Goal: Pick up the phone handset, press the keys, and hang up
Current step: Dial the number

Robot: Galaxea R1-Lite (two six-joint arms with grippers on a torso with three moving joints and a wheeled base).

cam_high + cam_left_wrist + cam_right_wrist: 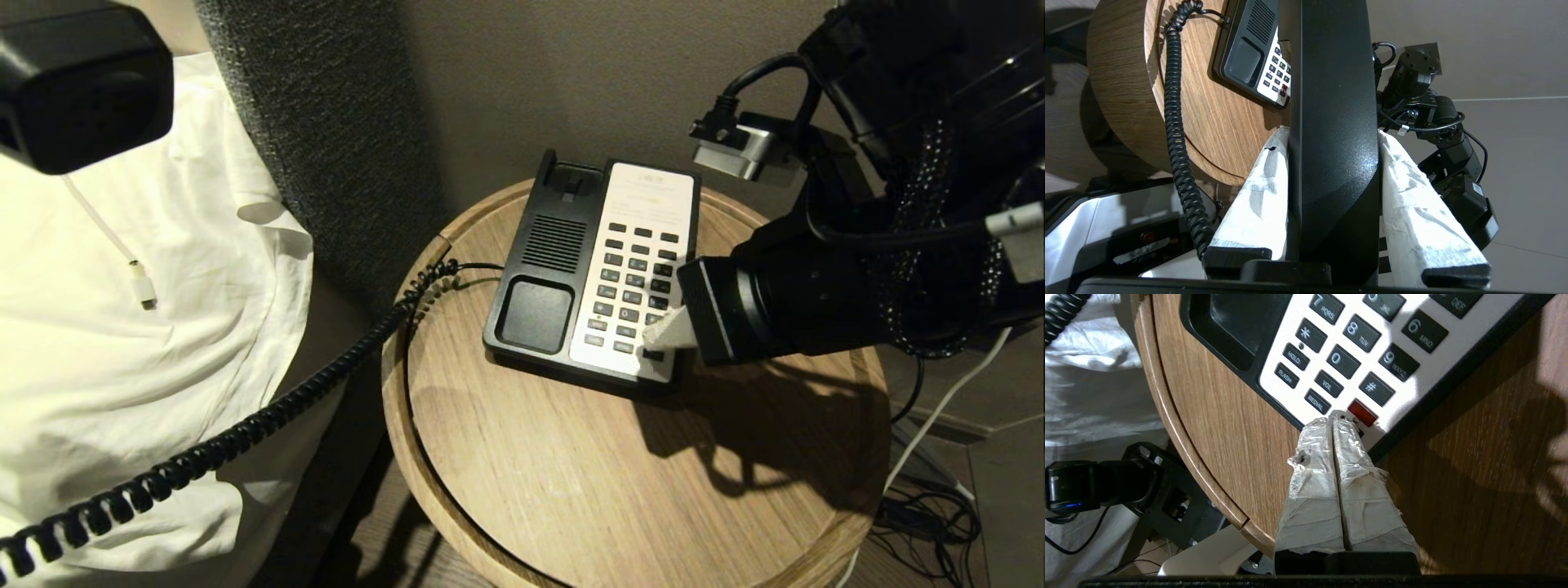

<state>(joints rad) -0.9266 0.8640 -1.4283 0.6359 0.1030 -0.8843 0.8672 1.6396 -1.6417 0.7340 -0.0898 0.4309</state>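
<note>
The glossy black phone handset point(1331, 122) is lifted off the base, and my left gripper point(1333, 136) is shut on it with a white-wrapped finger on each side. One end of the handset point(82, 82) shows at the top left of the head view. Its coiled cord point(245, 433) runs down from the phone base point(535, 314) on the round wooden table point(571, 490). My right gripper point(1333, 418) is shut, and its tips rest on the white faceplate's near edge beside the red button point(1362, 412), below the dark grey keys point(637, 278). The empty cradle shows on the base.
White bedding point(122, 367) lies left of the table, with a white charging cable point(143, 290) hanging over it. A dark upholstered headboard point(326, 122) stands behind. Loose cables point(922, 523) lie on the floor at the right.
</note>
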